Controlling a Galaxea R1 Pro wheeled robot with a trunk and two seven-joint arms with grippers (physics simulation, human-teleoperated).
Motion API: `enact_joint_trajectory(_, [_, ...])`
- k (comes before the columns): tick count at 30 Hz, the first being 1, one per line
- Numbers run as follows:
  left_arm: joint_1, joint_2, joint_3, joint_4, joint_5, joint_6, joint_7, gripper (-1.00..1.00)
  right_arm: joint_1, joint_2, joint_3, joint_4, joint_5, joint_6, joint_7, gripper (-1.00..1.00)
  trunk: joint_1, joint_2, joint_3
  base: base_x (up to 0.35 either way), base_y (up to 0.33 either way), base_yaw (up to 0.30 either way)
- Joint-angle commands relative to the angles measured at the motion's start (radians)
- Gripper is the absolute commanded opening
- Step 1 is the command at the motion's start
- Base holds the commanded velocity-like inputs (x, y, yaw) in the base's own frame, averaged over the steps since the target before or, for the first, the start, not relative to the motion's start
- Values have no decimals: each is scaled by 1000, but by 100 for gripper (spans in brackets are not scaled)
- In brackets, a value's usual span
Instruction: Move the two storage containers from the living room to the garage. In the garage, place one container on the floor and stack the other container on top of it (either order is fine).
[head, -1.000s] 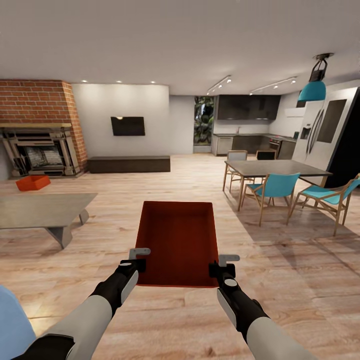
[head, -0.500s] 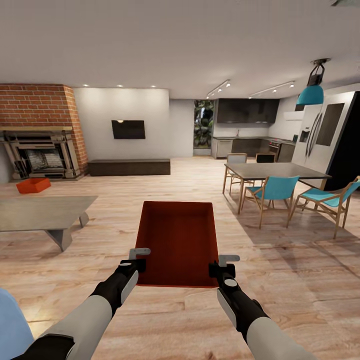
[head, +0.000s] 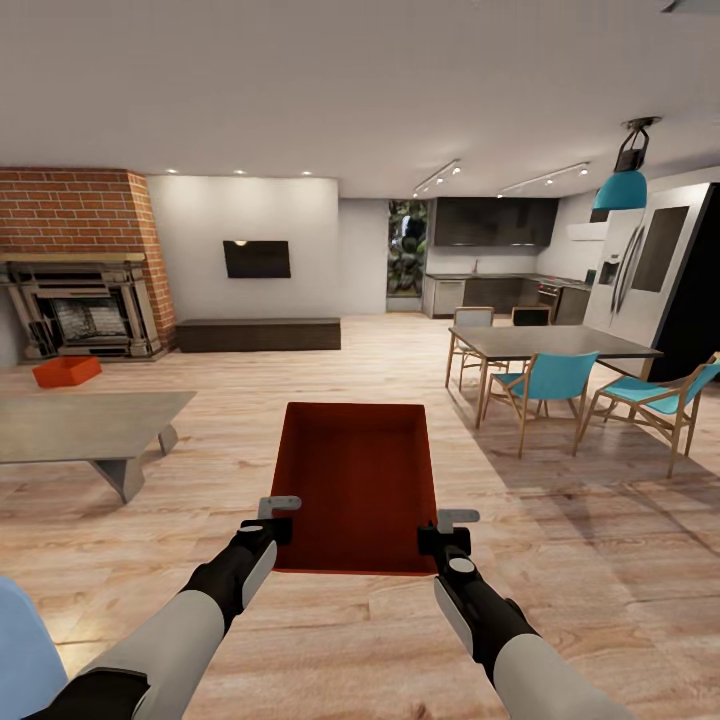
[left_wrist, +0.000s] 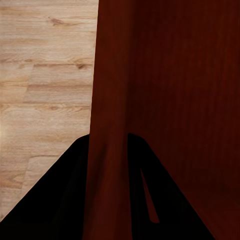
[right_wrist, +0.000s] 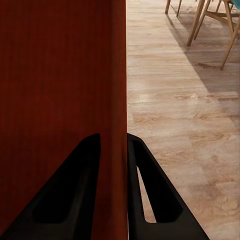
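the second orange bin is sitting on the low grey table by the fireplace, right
Not quite. In the head view the second orange bin sits on the wood floor by the fireplace, beyond the low grey table, not on it.

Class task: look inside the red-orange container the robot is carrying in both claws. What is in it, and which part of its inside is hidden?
The carried container looks empty: bare floor and walls. The left claw and right claw cover small bits of the near corners.

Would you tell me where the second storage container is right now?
In the head view, the second storage container sits on the wood floor at far left, before the brick fireplace and beyond the low grey table.
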Motion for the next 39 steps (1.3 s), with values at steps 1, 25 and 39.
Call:
enact_joint_trajectory(1, [0,9,-8,1,10,7,9,-100,-2,-2,-43,-4,13,-4,-7,-100,0,-1,-1,0,0,0])
enact_joint_trajectory(25, [0,9,-8,0,10,7,9,-100,-2,0,-43,-5,13,-3,-7,-100,0,-1,-1,0,0,0])
enact_joint_trajectory(39, [0,9,-8,1,10,7,9,-100,-2,1,-43,-4,15,-5,-19,-100,0,-1,-1,0,0,-170])
